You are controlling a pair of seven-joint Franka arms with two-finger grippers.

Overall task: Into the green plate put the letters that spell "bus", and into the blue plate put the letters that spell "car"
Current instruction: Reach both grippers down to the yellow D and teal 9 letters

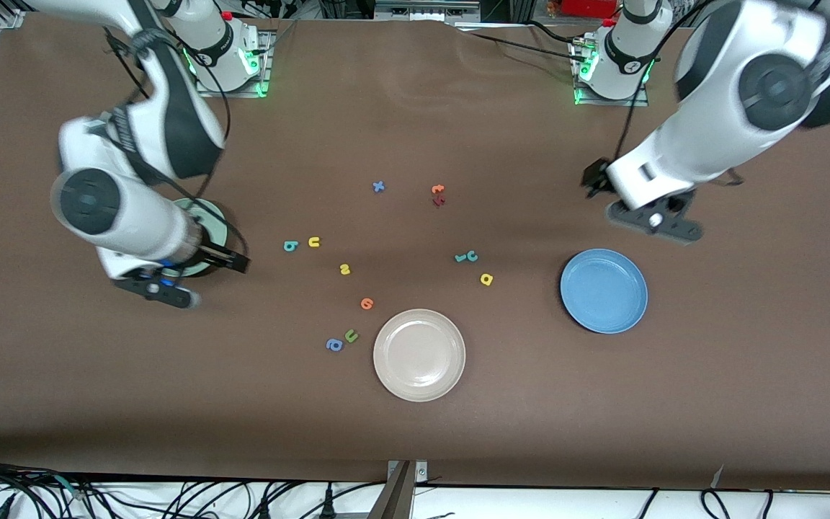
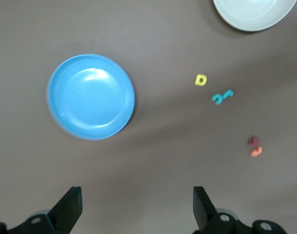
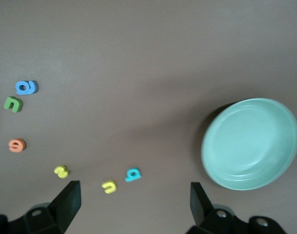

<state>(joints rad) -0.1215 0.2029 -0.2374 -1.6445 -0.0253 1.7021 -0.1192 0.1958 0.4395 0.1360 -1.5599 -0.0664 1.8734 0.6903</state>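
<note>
Two arms over a brown counter point(image 1: 674, 404), jaws apart on both.
Three plates (green point(image 3: 250, 144), blue point(image 1: 604, 290), beige point(image 1: 419, 354)); letters scattered between, edges open.

White arms, black joints, green-lit bases, black cables.

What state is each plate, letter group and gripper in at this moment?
green plate: empty, partly under the right arm.
blue plate: empty.
beige plate: empty.
"bus" letters: loose on the table, none plated.
"car" letters: loose on the table, none plated.
left gripper: open, holding nothing.
right gripper: open, holding nothing.
</note>
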